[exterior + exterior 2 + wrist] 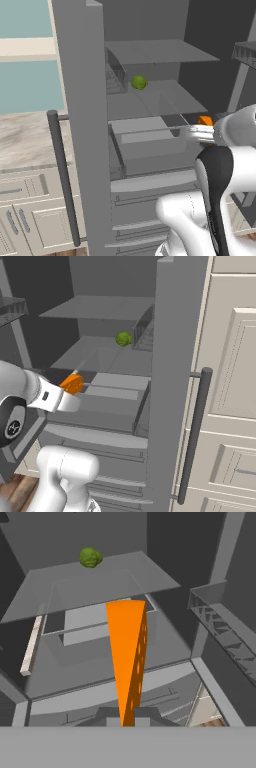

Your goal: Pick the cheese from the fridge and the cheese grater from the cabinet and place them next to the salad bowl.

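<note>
The cheese (127, 662) sits clamped in the gripper (126, 716), whose jaws are clenched on the wedge's narrow end. In the hand view its long axis runs straight out along the line of the jaws, broad end farthest from the hand and pointing toward the fridge (82, 125) interior. So the wedge lies directly ahead of the jaws, an extension of the hand rather than hanging below it.

In the right base view the cheese (73, 384) shows as an orange lump at the tip of the wrist, in front of the grey drawers and below the glass shelf (100, 358) that carries the green ball (123, 339). In the left base view only a sliver of cheese (204, 120) peeks out past the white forearm, near the open side of the fridge.

The arm is stretched roughly level, forearm horizontal, hand aimed into the fridge at about drawer height. The wedge appears clear of the shelf and the drawers, though whether it touches anything underneath cannot be told.

The likely next step is to carry the wedge out toward the salad bowl. Because the wedge sticks forward, the move turns on backing out along its own axis before swinging, so the broad end does not catch the shelf edge or the door rack (225, 632) beside it.
</note>
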{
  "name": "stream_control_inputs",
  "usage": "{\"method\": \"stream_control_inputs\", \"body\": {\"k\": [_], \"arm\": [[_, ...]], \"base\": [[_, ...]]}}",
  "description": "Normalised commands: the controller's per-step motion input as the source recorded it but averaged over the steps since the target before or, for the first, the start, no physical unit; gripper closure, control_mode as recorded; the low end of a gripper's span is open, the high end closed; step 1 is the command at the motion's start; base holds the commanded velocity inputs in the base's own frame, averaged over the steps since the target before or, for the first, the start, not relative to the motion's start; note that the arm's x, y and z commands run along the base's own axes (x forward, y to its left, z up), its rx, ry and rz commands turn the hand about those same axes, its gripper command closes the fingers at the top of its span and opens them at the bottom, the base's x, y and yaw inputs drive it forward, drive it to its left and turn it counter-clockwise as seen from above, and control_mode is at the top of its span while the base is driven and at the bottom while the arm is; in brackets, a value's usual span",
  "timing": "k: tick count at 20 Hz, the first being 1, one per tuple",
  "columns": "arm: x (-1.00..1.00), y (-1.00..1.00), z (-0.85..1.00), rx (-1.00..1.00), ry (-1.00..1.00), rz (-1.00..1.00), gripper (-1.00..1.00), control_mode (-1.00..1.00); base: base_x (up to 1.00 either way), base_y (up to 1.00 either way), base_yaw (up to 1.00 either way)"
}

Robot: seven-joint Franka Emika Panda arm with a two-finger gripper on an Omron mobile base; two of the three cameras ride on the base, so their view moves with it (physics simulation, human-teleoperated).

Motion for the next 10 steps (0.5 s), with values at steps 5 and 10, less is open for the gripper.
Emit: {"method": "stream_control_inputs", "body": {"k": [5, 10], "arm": [[-0.21, 0.00, 0.00, 0.00, -0.04, 0.00, 1.00, -1.00], [0.00, 0.00, 0.00, 0.00, 0.00, 0.00, 1.00, -1.00]], "base": [[0.00, 0.00, 0.00], [0.00, 0.00, 0.00]]}}
